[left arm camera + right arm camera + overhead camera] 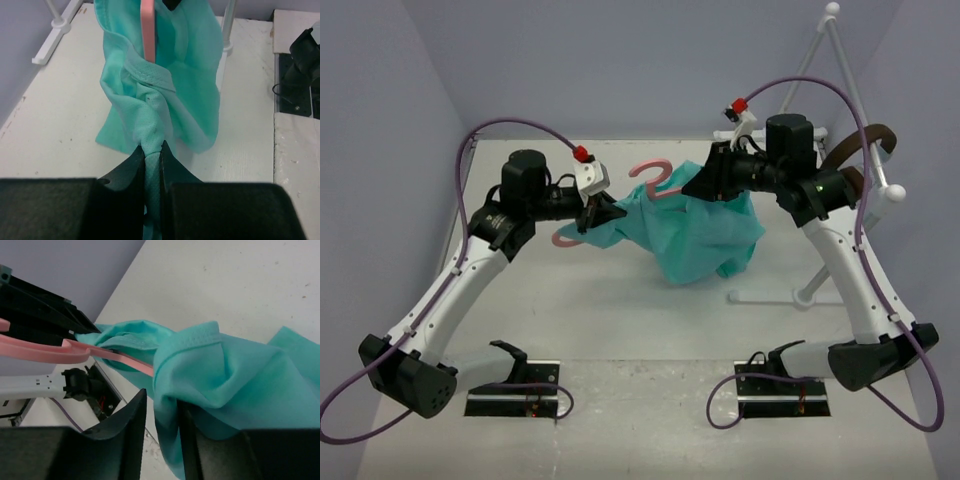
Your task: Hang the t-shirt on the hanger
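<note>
Pale lilac walls (620, 60) box in a scuffed white table (620, 330). Above it the teal t-shirt (705, 235) hangs between two arms, spread so the pink hanger (655, 175) slides partway inside. The left gripper (592, 212) pinches cloth tight; the right gripper (705, 185) stands parted, fabric loose between.

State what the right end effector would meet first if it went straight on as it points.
The t-shirt: its cloth hangs between the fingers of the right end effector and bunches ahead; the hanger seems farther.
</note>
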`<state>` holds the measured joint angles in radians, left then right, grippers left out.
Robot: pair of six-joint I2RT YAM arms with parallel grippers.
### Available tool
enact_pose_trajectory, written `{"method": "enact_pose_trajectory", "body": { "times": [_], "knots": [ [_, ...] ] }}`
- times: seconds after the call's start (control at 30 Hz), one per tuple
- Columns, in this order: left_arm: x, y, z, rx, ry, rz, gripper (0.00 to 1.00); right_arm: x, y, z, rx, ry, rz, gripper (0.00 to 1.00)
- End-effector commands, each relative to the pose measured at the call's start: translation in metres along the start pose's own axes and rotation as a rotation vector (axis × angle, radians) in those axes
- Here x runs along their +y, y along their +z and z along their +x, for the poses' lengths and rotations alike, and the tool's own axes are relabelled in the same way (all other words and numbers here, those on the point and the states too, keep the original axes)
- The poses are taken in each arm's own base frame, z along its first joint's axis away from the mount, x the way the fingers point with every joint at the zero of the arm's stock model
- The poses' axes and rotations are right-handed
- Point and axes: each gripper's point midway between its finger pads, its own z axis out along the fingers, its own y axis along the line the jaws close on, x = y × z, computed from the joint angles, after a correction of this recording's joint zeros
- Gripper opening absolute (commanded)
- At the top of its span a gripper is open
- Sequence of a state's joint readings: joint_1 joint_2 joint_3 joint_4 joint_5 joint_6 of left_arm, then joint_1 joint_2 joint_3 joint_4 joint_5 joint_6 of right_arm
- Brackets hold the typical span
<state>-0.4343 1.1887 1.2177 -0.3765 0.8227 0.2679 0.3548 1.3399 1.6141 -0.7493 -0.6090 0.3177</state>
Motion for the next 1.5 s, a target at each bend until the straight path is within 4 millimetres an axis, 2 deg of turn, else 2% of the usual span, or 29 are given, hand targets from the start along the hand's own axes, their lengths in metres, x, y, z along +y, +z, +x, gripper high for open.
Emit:
{"method": "enact_pose_trajectory", "body": {
  "times": [0.0, 0.1, 0.17, 0.2, 0.27, 0.33, 0.4, 0.47, 0.67, 0.8, 0.93, 0.97, 1.0, 1.03, 1.17, 1.27, 1.3, 1.4, 1.43, 1.47],
  "knots": [
    [0.005, 0.009, -0.021, -0.034, 0.050, 0.076, 0.00, 0.000, -0.027, -0.021, -0.092, -0.046, 0.062, 0.38],
    [0.013, 0.016, -0.007, -0.013, 0.004, 0.104, 0.00, -0.007, -0.052, -0.030, -0.127, -0.091, 0.188, 0.54],
    [0.017, 0.015, -0.005, -0.028, -0.012, 0.113, 0.00, -0.010, -0.069, -0.035, -0.164, -0.125, 0.262, 0.59],
    [0.018, 0.016, -0.005, -0.042, -0.025, 0.122, 0.00, -0.020, -0.077, -0.039, -0.188, -0.146, 0.335, 0.66],
    [0.016, 0.015, -0.009, -0.072, -0.037, 0.149, 0.00, -0.024, -0.084, -0.039, -0.204, -0.175, 0.370, 0.67],
    [0.013, 0.016, -0.012, -0.093, -0.045, 0.176, 0.00, -0.003, -0.078, -0.037, -0.217, -0.245, 0.238, 0.68],
    [0.007, 0.017, -0.016, -0.114, -0.064, 0.216, 0.00, 0.032, -0.071, -0.027, -0.232, -0.354, 0.008, 0.69],
    [0.000, 0.018, -0.016, -0.130, -0.071, 0.272, 0.00, 0.049, -0.067, -0.020, -0.261, -0.427, -0.126, 0.71],
    [-0.021, 0.014, -0.013, -0.152, -0.083, 0.399, 0.00, 0.061, -0.045, -0.016, -0.239, -0.493, -0.318, 0.67],
    [-0.026, 0.014, -0.012, -0.152, -0.095, 0.426, 0.00, 0.068, -0.033, -0.028, -0.257, -0.492, -0.400, 0.65],
    [-0.030, 0.014, -0.014, -0.157, -0.096, 0.452, 0.00, 0.078, -0.026, -0.030, -0.223, -0.513, -0.477, 0.54],
    [-0.030, 0.014, -0.014, -0.156, -0.099, 0.451, 0.00, 0.080, -0.027, -0.030, -0.217, -0.523, -0.499, 0.36],
    [-0.028, 0.014, -0.014, -0.154, -0.104, 0.444, 0.00, 0.083, -0.027, -0.028, -0.209, -0.531, -0.525, 0.07],
    [-0.027, 0.015, -0.014, -0.151, -0.114, 0.443, 0.00, 0.087, -0.029, -0.023, -0.202, -0.547, -0.571, 0.01],
    [-0.024, 0.018, -0.017, -0.146, -0.145, 0.455, 0.00, 0.098, -0.037, -0.011, -0.224, -0.599, -0.677, 0.00],
    [-0.022, 0.019, -0.020, -0.145, -0.155, 0.461, 0.00, 0.102, -0.042, -0.010, -0.232, -0.616, -0.699, 0.00],
    [-0.019, 0.020, -0.021, -0.141, -0.158, 0.439, 0.07, 0.103, -0.042, -0.011, -0.236, -0.614, -0.693, 0.00],
    [0.001, 0.022, -0.021, -0.112, -0.160, 0.286, 0.81, 0.099, -0.042, -0.017, -0.257, -0.605, -0.647, 0.00],
    [0.005, 0.020, -0.021, -0.105, -0.154, 0.249, 1.00, 0.097, -0.043, -0.020, -0.267, -0.605, -0.631, 0.00],
    [0.012, 0.016, -0.017, -0.093, -0.151, 0.209, 1.00, 0.095, -0.047, -0.022, -0.274, -0.602, -0.618, 0.00]
  ]
}}
